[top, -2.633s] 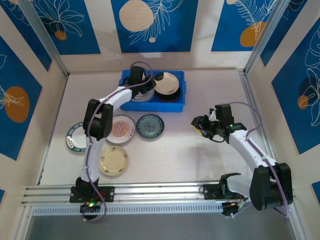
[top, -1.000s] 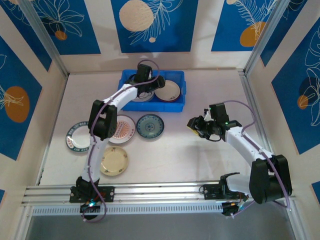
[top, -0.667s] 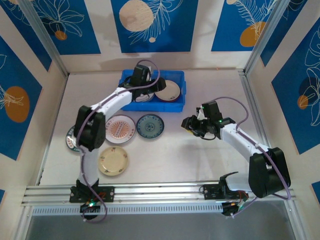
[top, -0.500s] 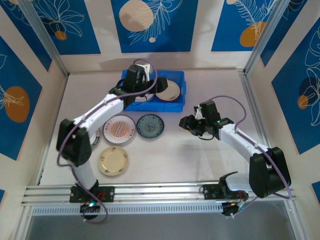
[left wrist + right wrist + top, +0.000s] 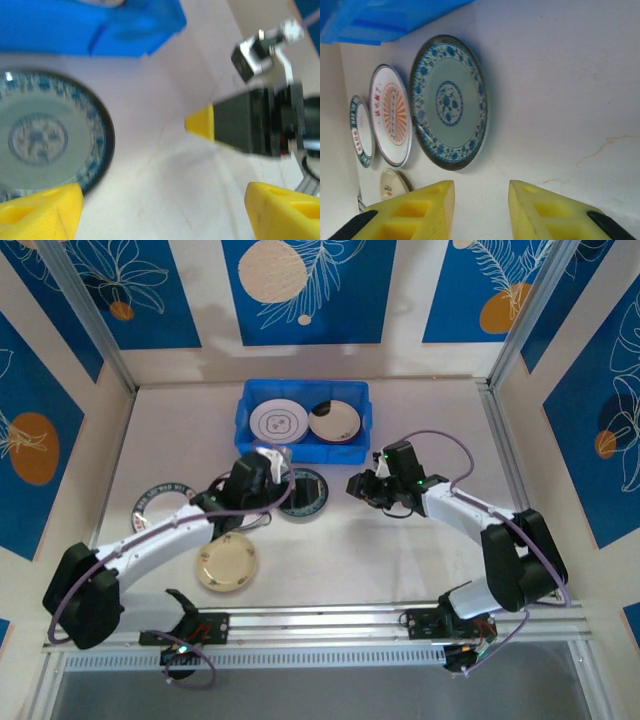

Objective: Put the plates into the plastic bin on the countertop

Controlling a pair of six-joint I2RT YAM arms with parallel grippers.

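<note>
The blue plastic bin (image 5: 250,445) stands at the back of the countertop (image 5: 420,560). Inside it lie a white plate with a thin grey ring inside its rim (image 5: 278,421) and a cream plate with a black edge (image 5: 335,422). The dark teal patterned plate (image 5: 310,497) (image 5: 45,135) (image 5: 451,102) lies flat in front of the bin. My left gripper (image 5: 283,480) (image 5: 165,210) hovers open above its middle, holding nothing. My right gripper (image 5: 358,485) (image 5: 481,205) is closing and empty, just right of that plate. The pink-striped plate (image 5: 392,115) lies left of the teal one.
A white plate with a dark green rim (image 5: 160,505) (image 5: 362,131) lies at the left. A cream plate (image 5: 227,563) (image 5: 395,184) sits near the front rail. The bin's front wall (image 5: 90,25) (image 5: 385,17) is close behind both grippers. Patterned walls frame the countertop.
My left arm has pulled back out of the bin and swung down over the plates on the countertop, uncovering the white plate in the bin. My right gripper has moved left toward the teal plate.
</note>
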